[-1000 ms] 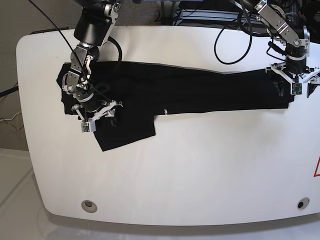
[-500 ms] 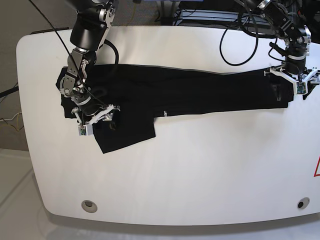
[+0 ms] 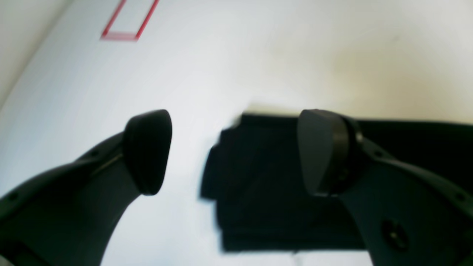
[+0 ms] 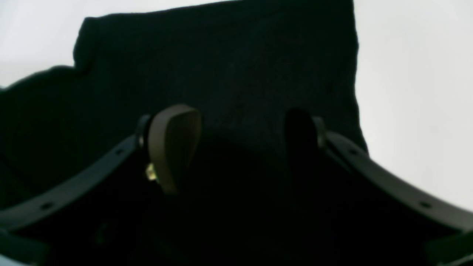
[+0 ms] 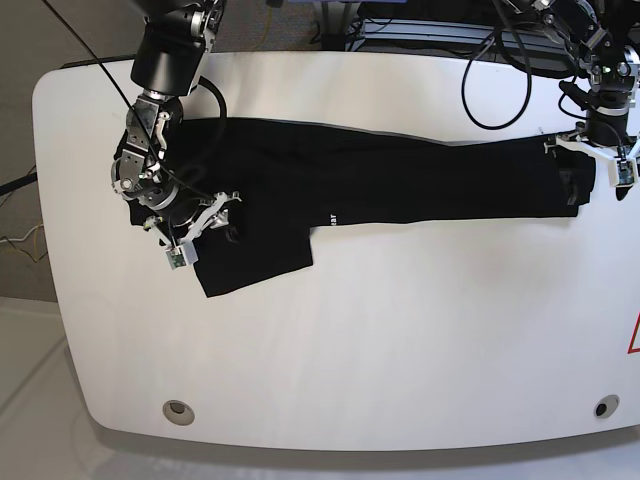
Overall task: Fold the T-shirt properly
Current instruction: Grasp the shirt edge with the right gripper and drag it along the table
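At the table's far edge, left tool [image 5: 606, 160] has shifted outward.

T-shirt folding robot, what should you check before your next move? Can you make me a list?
1. T-shirt lying flat in a long strip on the table: ok.
2. Left gripper open: ok.
3. Left gripper over the shirt's end: ok, one finger over cloth, one over bare table.
4. Right gripper open: ok.
5. Right gripper over cloth: ok.
6. Left gripper touching cloth: no.
7. Right gripper touching cloth: cannot tell.
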### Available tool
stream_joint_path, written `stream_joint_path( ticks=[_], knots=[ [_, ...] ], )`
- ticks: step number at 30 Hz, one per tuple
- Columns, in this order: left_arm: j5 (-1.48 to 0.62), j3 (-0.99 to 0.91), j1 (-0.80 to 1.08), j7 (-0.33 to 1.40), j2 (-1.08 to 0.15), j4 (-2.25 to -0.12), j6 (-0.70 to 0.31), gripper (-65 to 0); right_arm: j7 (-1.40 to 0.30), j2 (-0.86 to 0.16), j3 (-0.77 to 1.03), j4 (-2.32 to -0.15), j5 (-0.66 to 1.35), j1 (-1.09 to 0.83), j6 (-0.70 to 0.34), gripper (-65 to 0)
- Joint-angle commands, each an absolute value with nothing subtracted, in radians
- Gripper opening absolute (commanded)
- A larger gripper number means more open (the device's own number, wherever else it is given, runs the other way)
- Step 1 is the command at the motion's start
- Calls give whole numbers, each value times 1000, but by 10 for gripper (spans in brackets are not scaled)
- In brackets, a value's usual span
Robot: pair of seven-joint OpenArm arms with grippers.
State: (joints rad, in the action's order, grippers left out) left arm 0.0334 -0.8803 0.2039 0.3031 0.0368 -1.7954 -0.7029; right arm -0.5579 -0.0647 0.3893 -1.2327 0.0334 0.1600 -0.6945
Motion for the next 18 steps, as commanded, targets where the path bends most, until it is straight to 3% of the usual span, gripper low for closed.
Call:
stream_joint_path(
  ticks=[1,18],
  knots=[
    [43,-879,189,238,33,-1800,-698,-142,-595,-72,411,-1143,9,213,-692,-248],
    [34,-889,192,226,16,-1804,-698,-128,-579,13,444,-1103,34,209,-694,-255]
  ],
)
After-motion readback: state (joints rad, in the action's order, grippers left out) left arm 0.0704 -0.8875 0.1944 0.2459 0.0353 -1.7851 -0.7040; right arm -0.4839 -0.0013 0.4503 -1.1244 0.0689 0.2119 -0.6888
